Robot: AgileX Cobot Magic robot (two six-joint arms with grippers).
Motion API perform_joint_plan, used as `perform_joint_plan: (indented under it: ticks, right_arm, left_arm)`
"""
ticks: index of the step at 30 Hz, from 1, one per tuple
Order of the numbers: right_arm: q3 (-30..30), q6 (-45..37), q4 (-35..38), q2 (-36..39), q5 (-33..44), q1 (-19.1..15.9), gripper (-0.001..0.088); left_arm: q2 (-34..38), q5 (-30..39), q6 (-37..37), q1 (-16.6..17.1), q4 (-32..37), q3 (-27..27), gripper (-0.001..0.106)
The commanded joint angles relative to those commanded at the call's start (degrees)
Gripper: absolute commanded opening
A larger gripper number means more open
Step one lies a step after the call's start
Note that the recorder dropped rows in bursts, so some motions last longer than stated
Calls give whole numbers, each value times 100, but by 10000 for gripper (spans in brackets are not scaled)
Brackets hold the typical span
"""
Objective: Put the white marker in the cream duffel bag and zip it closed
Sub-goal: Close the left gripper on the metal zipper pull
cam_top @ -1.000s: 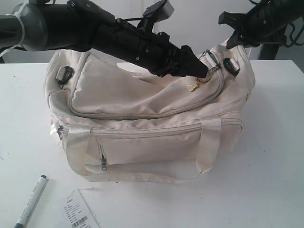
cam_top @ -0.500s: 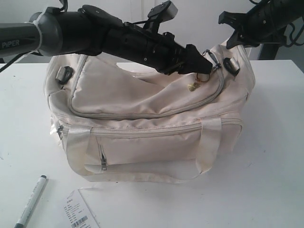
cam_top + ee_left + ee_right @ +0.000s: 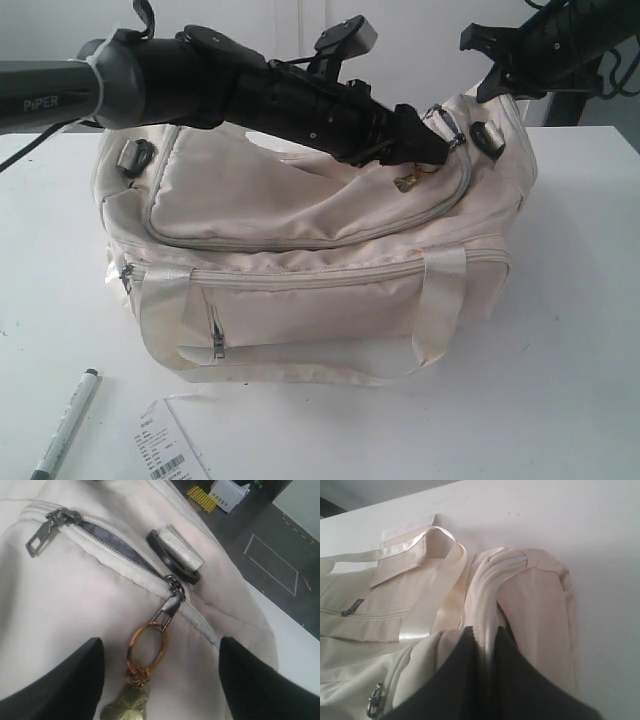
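Note:
The cream duffel bag (image 3: 300, 250) stands mid-table. Its top zipper shows a short dark gap (image 3: 117, 547) between two sliders. A gold ring charm (image 3: 147, 647) with a leaf pendant hangs from the nearer zipper pull (image 3: 170, 607), also visible as the gold ring charm (image 3: 408, 182). My left gripper (image 3: 432, 150) reaches across the bag's top. The left gripper (image 3: 160, 641) is open, its fingers either side of the ring without touching it. The right gripper (image 3: 487, 630) is shut on a fold of the bag's end; in the exterior view the right gripper (image 3: 490, 88) is at the bag's right end. The white marker (image 3: 65, 425) lies on the table at the front left.
A white barcoded paper tag (image 3: 165, 450) lies beside the marker. A black strap ring (image 3: 175, 555) sits just past the zipper. The bag's loop handle (image 3: 300, 370) droops over its front pocket. The white table (image 3: 570, 380) runs out to the right of the bag.
The left arm has levelled out above the bag, its tip staying by the zipper pull and charm. The right arm, bag and marker have not moved.

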Motion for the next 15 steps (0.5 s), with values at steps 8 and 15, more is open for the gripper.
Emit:
perform_joint_plan:
  ticks: [8,15]
  right_arm:
    - [0,0,0,0,-23,0,0]
    - [0,0,0,0,-23,0,0]
  left_arm:
    - [118,-26,0,-49,-4,-139,676]
    - [118,106,0,-144,25,-139,599]
